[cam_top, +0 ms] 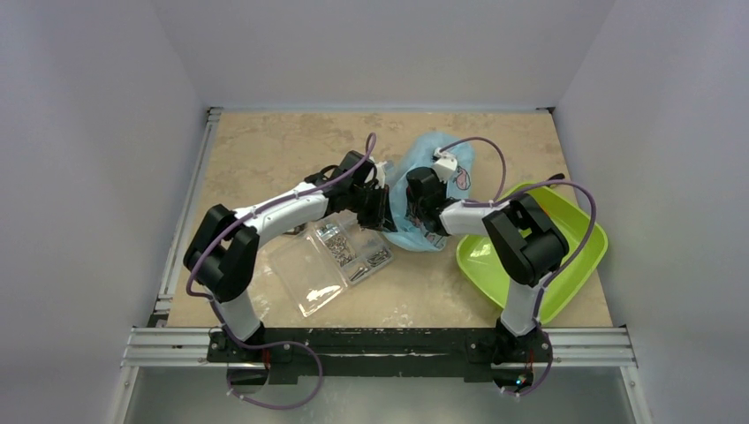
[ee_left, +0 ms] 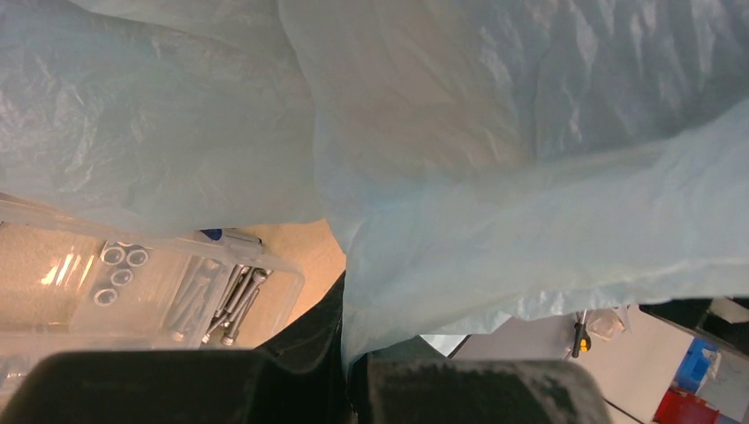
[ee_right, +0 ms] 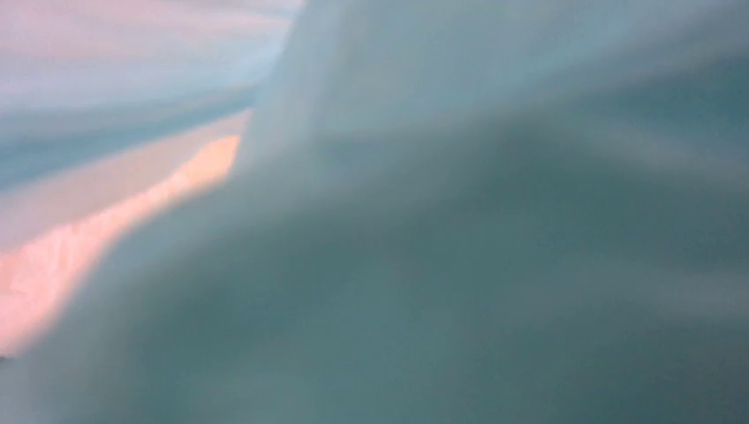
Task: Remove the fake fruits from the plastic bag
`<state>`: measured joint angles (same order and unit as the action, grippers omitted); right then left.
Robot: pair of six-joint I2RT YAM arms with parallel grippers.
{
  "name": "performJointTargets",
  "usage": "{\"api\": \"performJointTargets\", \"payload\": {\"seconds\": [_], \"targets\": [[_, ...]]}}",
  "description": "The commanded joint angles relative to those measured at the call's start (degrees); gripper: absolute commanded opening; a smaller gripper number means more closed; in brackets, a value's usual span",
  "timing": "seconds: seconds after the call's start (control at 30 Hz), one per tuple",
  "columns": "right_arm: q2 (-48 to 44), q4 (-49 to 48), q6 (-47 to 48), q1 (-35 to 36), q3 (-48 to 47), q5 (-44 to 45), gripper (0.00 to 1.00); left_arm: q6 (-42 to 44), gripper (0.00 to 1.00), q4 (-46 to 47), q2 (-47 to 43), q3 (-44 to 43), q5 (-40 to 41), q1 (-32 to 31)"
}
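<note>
Plastic bag, light blue and crinkled with a pink and dark print, lies on the bench toward the far side, between the two arms. Only the top view shows this layout: a clear compartment box with small metal parts sits just left of the bag, and a lime-green tray is to its right.

The left wrist view adds the grip. The left tool is closed, its dark fingers pinching a fold of the bag, which hangs across most of that view with the box below it.

The right tool is pushed against the bag from the right. Its wrist view is filled with blurred blue film, so I cannot tell how wide it stands or whether it holds anything.
</note>
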<state>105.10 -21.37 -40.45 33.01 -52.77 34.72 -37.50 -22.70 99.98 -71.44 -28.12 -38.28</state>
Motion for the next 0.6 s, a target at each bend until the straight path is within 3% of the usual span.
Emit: {"api": "performJointTargets", "payload": {"seconds": [0.0,0.03,0.13,0.2,0.37,0.57], "targets": [[1.87,-0.05,1.27,-0.68,-4.3,0.93,0.79,0.32,0.0,0.84,-0.07,-0.71,-1.33,0.39],[1.8,-0.3,1.72,-0.73,-4.24,1.2,0.76,1.32,0.0,-0.13,-0.32,-1.01,0.18,0.36],[1.24,-1.54,2.95,-0.74,-3.37,1.57,0.52,2.46,0.0,-1.76,-0.4,-1.22,4.22,0.24],[0.96,-1.79,3.88,-0.69,-3.09,2.37,0.43,1.2,0.0,-2.32,1.01,-1.83,2.28,0.2],[0.15,-3.33,7.69,-0.15,-2.31,2.13,0.29,3.51,0.0,-7.12,4.32,-5.67,3.36,0.31],[-5.54,-0.87,9.39,1.35,0.29,0.71,0.16,6.13,0.0,-5.3,3.9,-3.96,5.72,0.25]]}}
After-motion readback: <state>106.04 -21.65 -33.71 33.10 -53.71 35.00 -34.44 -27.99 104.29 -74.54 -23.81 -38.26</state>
